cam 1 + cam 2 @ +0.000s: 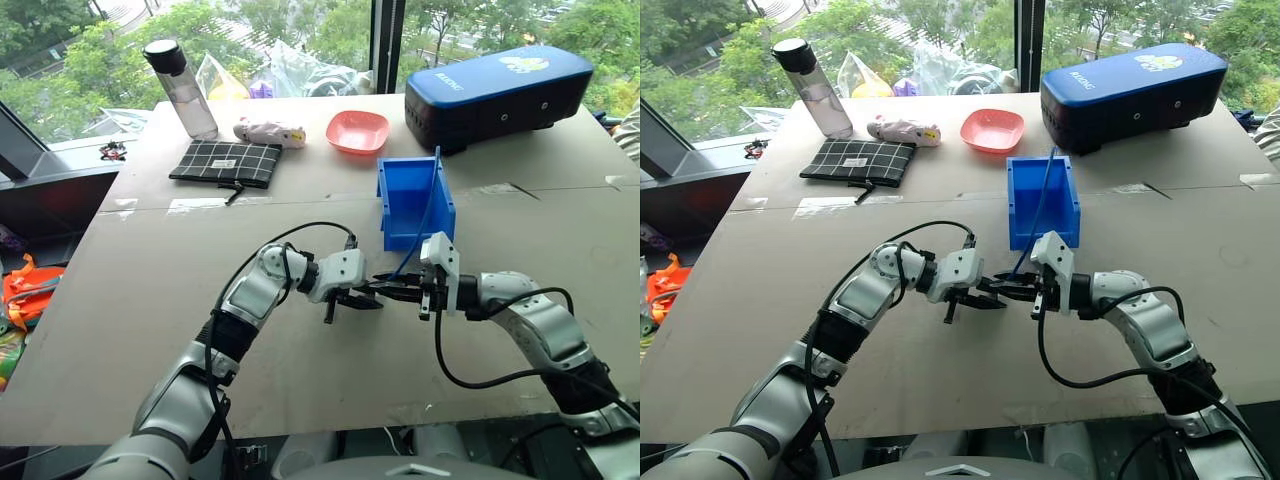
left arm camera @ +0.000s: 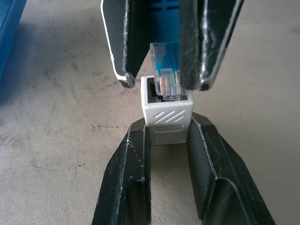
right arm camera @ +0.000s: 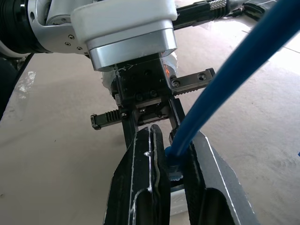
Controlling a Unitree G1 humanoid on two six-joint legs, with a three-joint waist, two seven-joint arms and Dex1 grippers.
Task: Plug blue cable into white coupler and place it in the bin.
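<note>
A clear water bottle (image 1: 180,88) with a black cap is seen at the far left of the table (image 1: 150,300), well to the left of the bin (image 1: 412,200). A black checked pouch (image 1: 226,162) lies just in front of it, and a small pale soft toy (image 1: 268,132) lies between the bottle and a pink bowl (image 1: 357,131), which sits just behind and left of the bin.

In front of the bin and slightly to its left, the left gripper (image 2: 168,140) is held above the table, its fingers (image 2: 127,164) closed narrowly on the white coupler (image 2: 167,117), whose dark socket faces the other claw. The right gripper (image 3: 171,164) is met there tip to tip, directly in front of the bin; its fingers (image 3: 145,173) are pinched on the blue cable (image 3: 225,79) just behind the clear plug (image 2: 168,84). The plug's tip is seen at the mouth of the socket (how deep it is seated cannot be judged for certain from these angles). From the pinch the cable rises and runs back over the bin, and its upper part appears to reach past the bin's back edge.

Behind and right of the bin, a large dark-blue rounded case (image 1: 497,92) is set at the table's far edge.
</note>
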